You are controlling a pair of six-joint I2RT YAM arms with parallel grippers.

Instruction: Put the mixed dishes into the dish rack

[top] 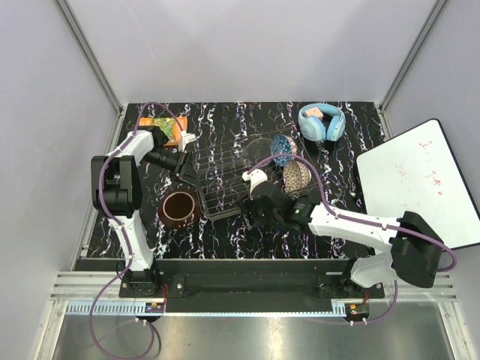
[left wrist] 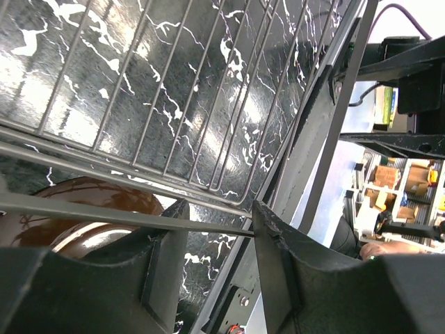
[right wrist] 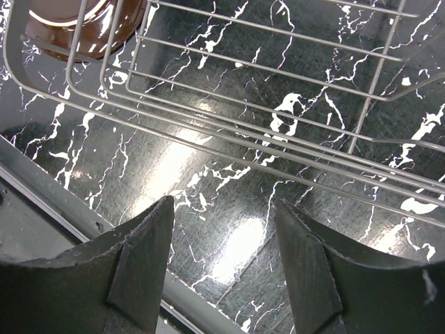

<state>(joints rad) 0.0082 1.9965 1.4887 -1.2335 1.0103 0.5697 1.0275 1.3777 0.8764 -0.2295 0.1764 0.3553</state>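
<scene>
Judging loading nearly done, with the cup point(top: 180, 208) outside the rack point(top: 221, 176), I have left tool point(left wrist: 221, 209) and right tool point(right wrist: 222, 205) open.

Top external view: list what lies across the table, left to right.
orange-green book → dish rack → light blue headphones → whiteboard

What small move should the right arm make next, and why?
Probably swing the right gripper toward the brown bowl: its jaws are open and empty beside the dish rack, and that bowl lies outside it.
</scene>
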